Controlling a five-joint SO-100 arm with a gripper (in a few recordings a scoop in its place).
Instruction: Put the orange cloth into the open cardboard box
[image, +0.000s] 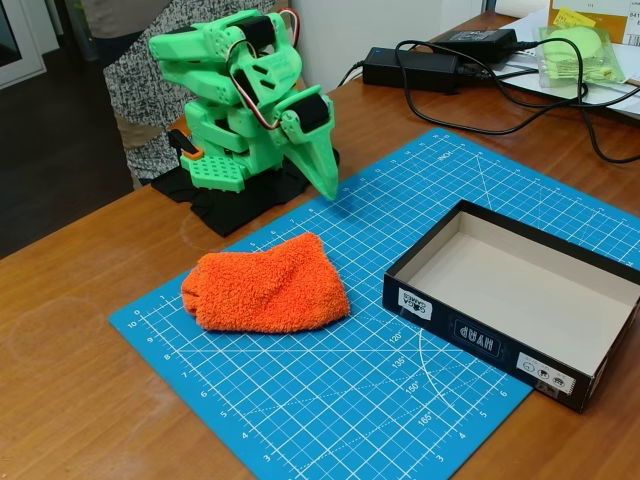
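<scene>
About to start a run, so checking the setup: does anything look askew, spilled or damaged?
Nothing stands out. The orange cloth lies bunched on the blue mat, the open cardboard box sits upright and empty.

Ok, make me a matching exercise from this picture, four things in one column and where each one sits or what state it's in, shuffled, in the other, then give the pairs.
Column one:
1. orange cloth
2. open cardboard box
3. gripper
4. black power adapter

Column two:
A. empty, at the right edge of the blue cutting mat
B. on the bare wooden table, behind the mat
C. lying crumpled on the mat, left of the middle
D. pointing down over the mat's far edge, holding nothing

Pairs: 1-C, 2-A, 3-D, 4-B
</scene>
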